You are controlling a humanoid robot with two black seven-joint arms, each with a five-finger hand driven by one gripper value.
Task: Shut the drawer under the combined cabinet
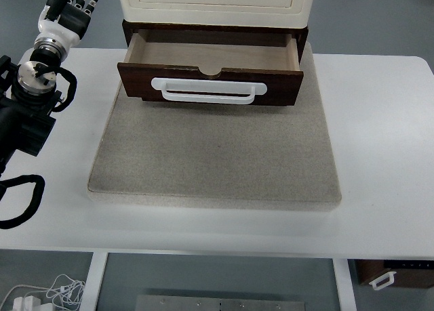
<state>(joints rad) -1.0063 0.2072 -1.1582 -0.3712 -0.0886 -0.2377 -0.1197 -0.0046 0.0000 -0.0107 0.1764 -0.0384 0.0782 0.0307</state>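
Here the brown drawer [210,70] sticks out open under the cream cabinet [215,3]. It has a white handle [209,91] on its front. Both sit on a grey mat [215,155] on the white surface [383,155]. The left hand [70,6] is up in the far left corner, fingers loose, holding nothing.

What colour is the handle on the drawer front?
White, on the handle; top view shows it best.

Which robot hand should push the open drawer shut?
Probably the left hand. It is the only hand in view, raised just left of the open drawer, whose white handle faces the robot. No right arm shows.
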